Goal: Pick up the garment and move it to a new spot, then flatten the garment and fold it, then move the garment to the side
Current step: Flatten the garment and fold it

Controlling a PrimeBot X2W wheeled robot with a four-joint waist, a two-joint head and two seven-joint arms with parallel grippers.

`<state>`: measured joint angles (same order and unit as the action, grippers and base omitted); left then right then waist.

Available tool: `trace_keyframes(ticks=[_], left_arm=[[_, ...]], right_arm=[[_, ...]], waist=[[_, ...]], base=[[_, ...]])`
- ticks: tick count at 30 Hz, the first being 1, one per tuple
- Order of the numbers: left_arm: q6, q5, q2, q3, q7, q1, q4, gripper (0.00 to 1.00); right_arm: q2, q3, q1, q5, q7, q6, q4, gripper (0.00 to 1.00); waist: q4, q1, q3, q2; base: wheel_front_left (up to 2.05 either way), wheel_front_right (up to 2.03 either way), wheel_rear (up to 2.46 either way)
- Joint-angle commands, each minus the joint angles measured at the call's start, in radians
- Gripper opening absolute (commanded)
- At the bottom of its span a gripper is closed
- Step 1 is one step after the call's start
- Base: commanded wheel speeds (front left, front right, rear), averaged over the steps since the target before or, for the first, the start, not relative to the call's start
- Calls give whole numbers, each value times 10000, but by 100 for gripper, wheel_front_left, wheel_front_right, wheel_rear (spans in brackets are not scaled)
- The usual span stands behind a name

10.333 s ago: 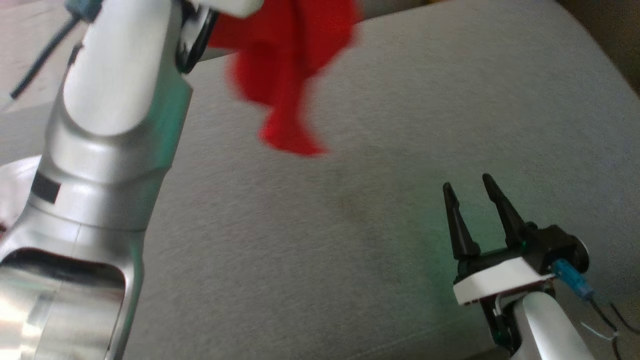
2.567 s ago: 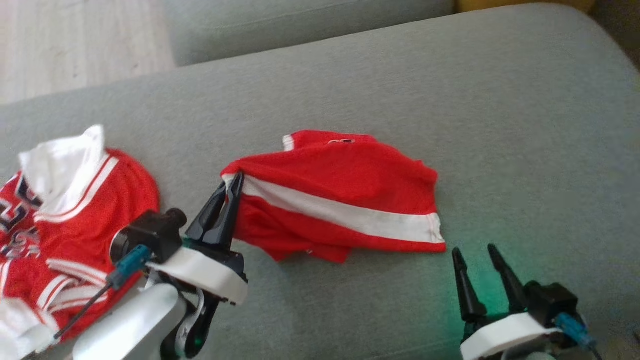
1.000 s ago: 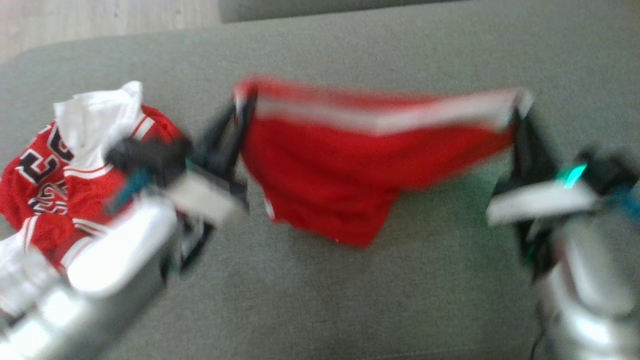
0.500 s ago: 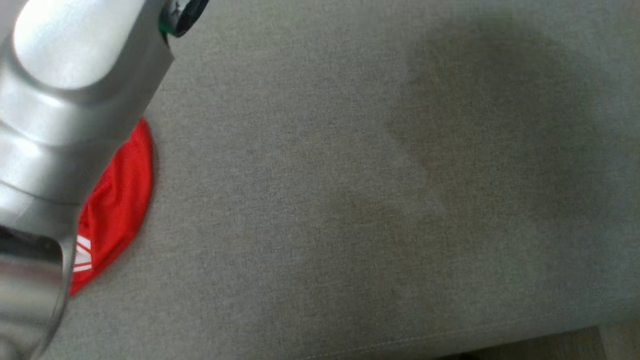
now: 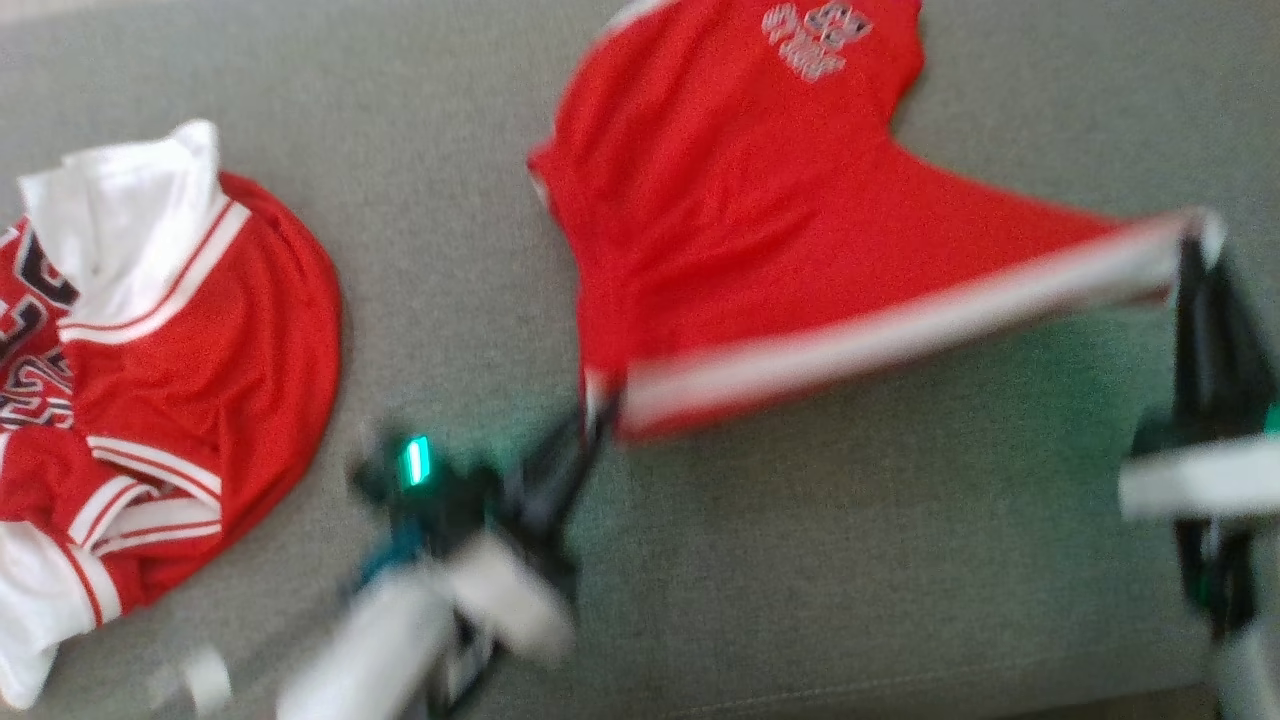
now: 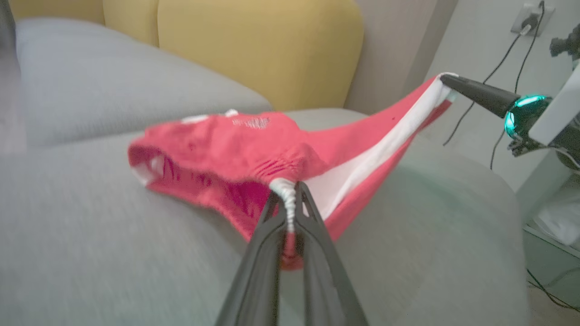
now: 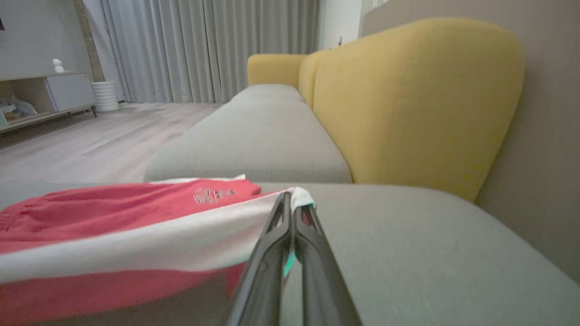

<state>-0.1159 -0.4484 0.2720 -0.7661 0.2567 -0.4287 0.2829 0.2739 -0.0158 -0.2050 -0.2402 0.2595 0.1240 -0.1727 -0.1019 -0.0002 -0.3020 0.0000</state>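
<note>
The left gripper (image 5: pixel 598 405) comes in low over the front of the grey seat cushion (image 5: pixel 800 570), its pale forearm (image 5: pixel 370 640) slanting up from the cushion's front edge and its fingers tilted toward the cushion's middle; the right gripper (image 5: pixel 1192 248) stands over the cushion's right end, fingers pointing toward the cushion's back, and in the left wrist view the right gripper (image 6: pixel 446 80) sits higher above the cushion than the left one.

Both arms are smeared by motion in the head view, so their wrist parts are hard to make out; the right arm is cut off at the picture's edge; the top of the red shorts (image 5: pixel 760 230) is cut off too.

The left gripper (image 6: pixel 290 194) has its jaws pressed together on a bunched corner of the white band (image 5: pixel 880 335); the right gripper (image 7: pixel 290 199) is pinched closed on the band's other end.

The shorts hang stretched between the two grippers, the band drawn taut from one to the other and lifted off the cushion; the far part, with its pale printed mark (image 5: pixel 815 35), lies on the cushion toward its back, below the yellow backrest (image 7: pixel 408 99); a red and white jersey (image 5: pixel 170 370) lies heaped on the cushion's left end, apart from the left gripper.
</note>
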Motion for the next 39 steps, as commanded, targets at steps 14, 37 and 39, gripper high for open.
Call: trace_keyframes(ticks=[14, 37, 39], left_arm=[[154, -333, -8, 737, 50, 3513, -2164, 0], [-106, -3626, -2205, 1209, -231, -1373, 1207, 0], [-109, -3797, -2211, 1105, -149, -1472, 1325, 22]], right_arm=[[1022, -359, 3276, -697, -716, 67, 2486, 0], [2511, 4272, -5747, -1496, -1695, 67, -4687, 0], [2511, 4666, -6103, -1622, -1566, 67, -5175, 16]], waist=[[245, 2, 1784, 0], [2437, 2, -923, 0], [2522, 2, -987, 0]], base=[[0, 0, 0], [0, 0, 0], [0, 0, 0]])
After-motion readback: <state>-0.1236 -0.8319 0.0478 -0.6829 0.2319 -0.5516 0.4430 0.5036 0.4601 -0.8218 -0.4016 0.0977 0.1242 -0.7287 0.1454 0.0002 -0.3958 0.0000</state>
